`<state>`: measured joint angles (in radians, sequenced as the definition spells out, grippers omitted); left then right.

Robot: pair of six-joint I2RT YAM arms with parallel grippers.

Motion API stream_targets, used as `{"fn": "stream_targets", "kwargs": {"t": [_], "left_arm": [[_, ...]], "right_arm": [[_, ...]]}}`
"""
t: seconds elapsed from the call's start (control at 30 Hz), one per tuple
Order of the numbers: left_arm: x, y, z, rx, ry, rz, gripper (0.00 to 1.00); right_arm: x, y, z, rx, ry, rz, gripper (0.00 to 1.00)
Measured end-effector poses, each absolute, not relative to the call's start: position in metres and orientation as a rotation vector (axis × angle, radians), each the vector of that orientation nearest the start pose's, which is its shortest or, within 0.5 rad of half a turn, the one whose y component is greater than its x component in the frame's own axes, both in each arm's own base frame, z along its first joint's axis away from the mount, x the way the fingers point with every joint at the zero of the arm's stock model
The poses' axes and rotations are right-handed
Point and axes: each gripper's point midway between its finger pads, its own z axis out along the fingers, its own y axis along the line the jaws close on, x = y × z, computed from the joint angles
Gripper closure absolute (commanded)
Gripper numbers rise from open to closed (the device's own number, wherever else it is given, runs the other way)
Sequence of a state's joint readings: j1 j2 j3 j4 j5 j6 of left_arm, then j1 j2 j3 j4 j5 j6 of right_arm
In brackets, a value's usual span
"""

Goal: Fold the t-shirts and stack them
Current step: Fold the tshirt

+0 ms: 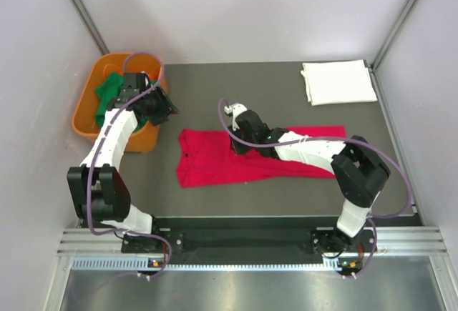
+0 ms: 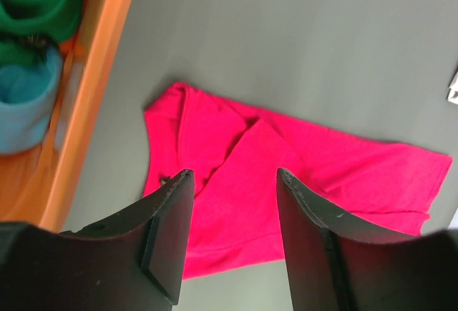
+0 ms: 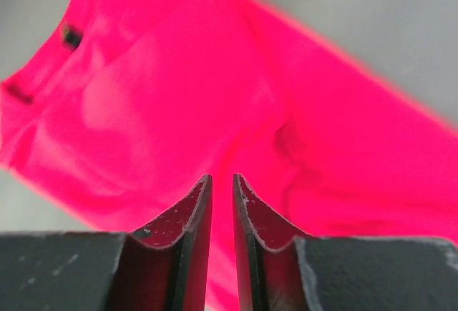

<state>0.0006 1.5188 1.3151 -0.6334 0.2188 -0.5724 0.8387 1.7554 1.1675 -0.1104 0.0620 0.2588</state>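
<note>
**Red tee: pinch an edge, not the middle**

Red t-shirt (image 1: 207,161) lies folded lengthwise at ctr of table (image 1: 272,82), long axis 9–3 o'clock, collar twd 9. R gripper (image 3: 222,176) is over its middle, jaws a crack apart, empty. L gripper (image 2: 235,171) is at 9–10 by orange tub (image 1: 86,121), jaws wide, empty. Imo best to grip the 3 o'clock hem edge, then fold twd collar.

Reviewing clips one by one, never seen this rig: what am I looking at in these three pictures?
Two robot arms are bolted at the near edge of a grey table. One picture looks down from above; the other two come from wrist cameras, so the dark prongs are each arm's own fingers. A red t-shirt lies mid-table, a folded white t-shirt at the far right corner, and an orange tub on the left holds green cloth. The left gripper hangs open near the tub, empty. The right gripper is over the red t-shirt, jaws barely apart, nothing between them.
</note>
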Motion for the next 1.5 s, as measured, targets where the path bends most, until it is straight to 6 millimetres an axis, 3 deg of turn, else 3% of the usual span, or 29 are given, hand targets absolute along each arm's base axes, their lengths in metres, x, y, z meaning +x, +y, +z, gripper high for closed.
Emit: {"fn": "stream_targets", "kwargs": {"t": [0.17,0.4,0.47,0.57,0.7,0.83,1.03,1.17,1.3,1.5], "left_arm": [[0.386,-0.067,0.190,-0.568,2.374,-0.529,0.46],[0.368,-0.115,0.203,-0.411,2.381,-0.566,0.46],[0.360,-0.130,0.192,-0.387,2.405,-0.579,0.46],[0.341,-0.150,0.161,-0.377,2.479,-0.595,0.47],[0.327,-0.164,0.123,-0.403,2.583,-0.581,0.51],[0.336,-0.176,0.089,-0.429,2.642,-0.557,0.52],[0.346,-0.188,0.033,-0.443,2.760,-0.484,0.54],[0.370,-0.194,0.034,-0.434,2.737,-0.445,0.53],[0.396,-0.187,0.029,-0.446,2.716,-0.324,0.53],[0.411,-0.180,0.028,-0.446,2.719,-0.201,0.52]], "right_arm": [[0.300,0.349,0.072,-0.606,2.320,0.611,0.82],[0.329,0.304,0.047,-0.437,2.401,0.568,0.82],[0.332,0.299,0.042,-0.424,2.416,0.561,0.82],[0.327,0.300,0.037,-0.426,2.427,0.572,0.82],[0.319,0.294,0.035,-0.408,2.445,0.568,0.81],[0.315,0.281,0.058,-0.360,2.424,0.532,0.78],[0.315,0.266,0.148,-0.296,2.214,0.569,0.72],[0.311,0.255,0.192,-0.268,2.098,0.596,0.71],[0.313,0.245,0.195,-0.246,2.087,0.574,0.71],[0.320,0.226,0.178,-0.203,2.126,0.505,0.64]]}}
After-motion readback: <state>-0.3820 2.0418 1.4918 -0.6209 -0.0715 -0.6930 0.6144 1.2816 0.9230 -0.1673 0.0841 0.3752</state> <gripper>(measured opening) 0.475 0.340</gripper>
